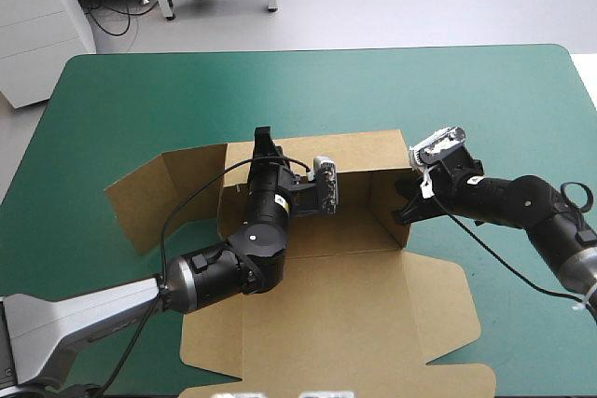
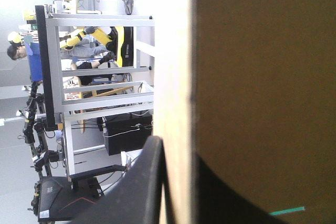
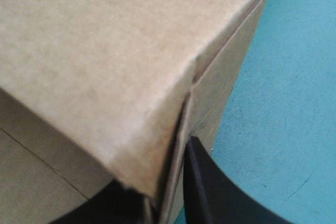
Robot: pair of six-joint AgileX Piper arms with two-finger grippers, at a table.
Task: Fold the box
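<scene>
Brown box (image 1: 373, 305) lies mid-tabletop on the teal-green table (image 1: 466, 81), with its far and right walls raised and its lid flat toward the near edge. The left gripper (image 1: 264, 140), its arm bent at the elbow and rising from the near-left corner, clamps the far wall. The right gripper (image 1: 407, 204), its arm entering over the right edge, clamps the right wall.

The box (image 1: 373, 305) lies in the middle of the worktop (image 1: 308, 81), its lid flat toward the near edge. The left end effector (image 1: 264, 140) clasps the raised far wall (board pinched within); the right end effector (image 1: 407, 204) clasps the right wall's corner.
</scene>
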